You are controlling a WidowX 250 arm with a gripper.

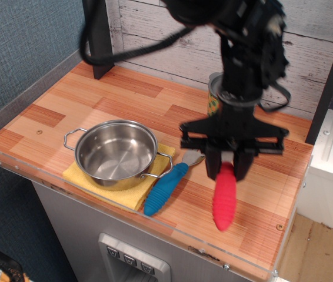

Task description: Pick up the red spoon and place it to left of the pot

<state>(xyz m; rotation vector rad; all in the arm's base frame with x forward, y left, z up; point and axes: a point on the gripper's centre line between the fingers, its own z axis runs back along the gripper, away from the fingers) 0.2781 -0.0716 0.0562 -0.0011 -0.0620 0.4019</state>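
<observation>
My gripper [229, 166] is clamped on the red spoon [224, 202], the two black fingers [213, 164] pressed against the upper end of its ribbed handle. The handle hangs down and slightly forward from between them, its rounded tip lifted clear of the wooden counter [125, 100]; the spoon's metal bowl is hidden behind my fingers, so I cannot tell how it sits.

Just to the left of my gripper lies the fork [170, 183], its blue handle pointing toward the front edge and its metal tines reaching up beside my left finger; whether they touch I cannot tell. Further left, well apart from the spoon, the pot [115, 153] sits upright on a yellow cloth [132, 195], one wire handle toward me and the other toward the far left. The fork's handle lies right beside the cloth's near corner.

Behind my gripper, mostly covered by my arm, stands a tin can [213, 103] with a green and orange pattern, near the plank wall [155, 35]. A clear plastic rim [119, 205] runs along the counter's front edge below the hanging spoon.
</observation>
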